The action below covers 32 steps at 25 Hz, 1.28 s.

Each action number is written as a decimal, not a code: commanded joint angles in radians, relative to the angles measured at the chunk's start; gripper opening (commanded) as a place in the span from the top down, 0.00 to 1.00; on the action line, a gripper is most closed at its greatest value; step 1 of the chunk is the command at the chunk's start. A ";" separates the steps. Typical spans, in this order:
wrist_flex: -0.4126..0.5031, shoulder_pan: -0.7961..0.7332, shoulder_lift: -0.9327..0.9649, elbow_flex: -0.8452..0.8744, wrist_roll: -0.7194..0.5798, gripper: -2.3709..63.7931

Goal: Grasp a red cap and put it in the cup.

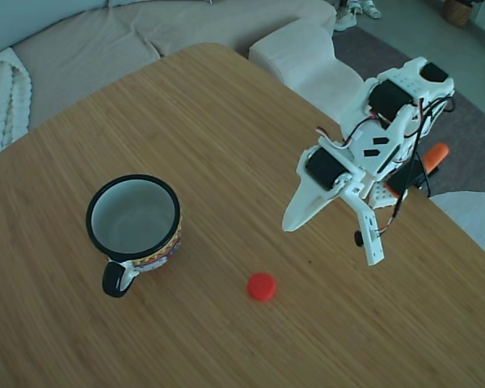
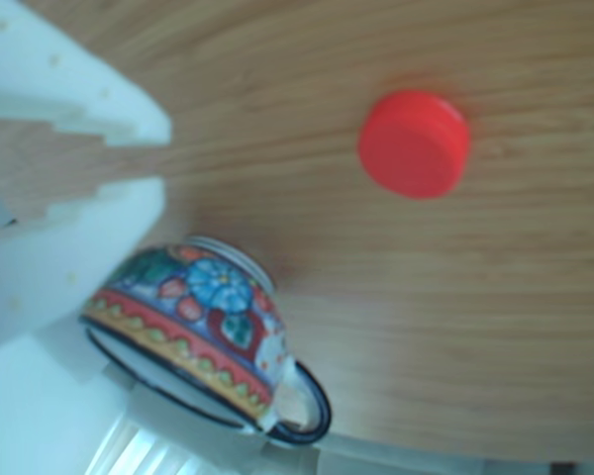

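Observation:
In the fixed view the red cap (image 1: 261, 286) lies flat on the wooden table, near the front centre. The cup (image 1: 134, 229), white with a black rim, black handle and patterned base band, stands upright to the cap's left and looks empty. My white gripper (image 1: 333, 242) hangs above the table, to the right of the cap and a little behind it. It is open with nothing between its fingers. The other view is close and blurred, with the red cap (image 2: 414, 143) at upper right, the cup (image 2: 193, 332) at lower left and a white finger (image 2: 69, 94) at the left edge.
The table (image 1: 226, 121) drops off at its back and right edges. A beige sofa (image 1: 105, 40) and a pale cushion (image 1: 307, 61) stand beyond it. An orange clamp handle (image 1: 436, 153) sticks out behind the arm at the right.

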 commanded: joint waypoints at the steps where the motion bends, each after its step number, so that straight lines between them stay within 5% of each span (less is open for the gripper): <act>1: -0.017 0.002 0.015 -0.011 0.002 0.97; 32: -0.014 0.002 -0.003 -0.034 0.002 0.97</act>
